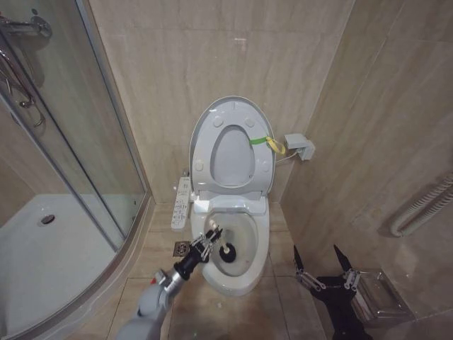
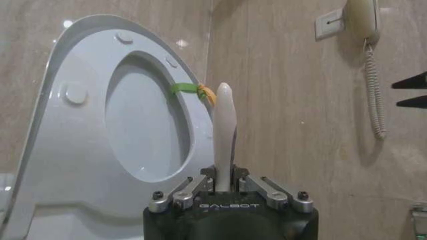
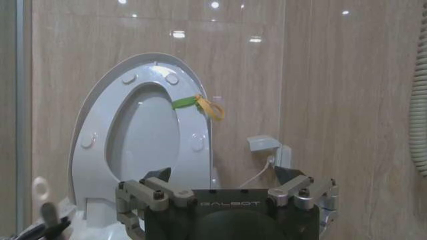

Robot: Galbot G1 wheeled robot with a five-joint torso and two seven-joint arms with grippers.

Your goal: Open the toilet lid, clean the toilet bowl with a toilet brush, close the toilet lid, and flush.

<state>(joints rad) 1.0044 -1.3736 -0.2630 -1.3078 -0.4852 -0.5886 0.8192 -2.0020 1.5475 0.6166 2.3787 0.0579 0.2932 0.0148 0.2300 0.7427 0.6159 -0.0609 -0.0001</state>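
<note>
Shower glass (image 1: 85, 142) left, wall box (image 1: 300, 147) right; left gripper (image 1: 207, 241) jaws grasping toilet brush (image 1: 226, 251) in toilet bowl (image 1: 237, 280), bristles indistinct; right gripper (image 1: 325, 273) jaws released

The left arm (image 1: 152, 301) is grey, ending in a black wrist. Each end effector (image 2: 225, 197) has a black body (white GALBOT lettering) with silver screwed linkages. The right end effector (image 1: 324, 273) carries black pointed fingers.

You saw a white toilet lid (image 1: 231, 113), a green-yellow tag (image 1: 267, 143), a black brush head (image 1: 228, 251) and tan walls (image 1: 212, 49).
</note>
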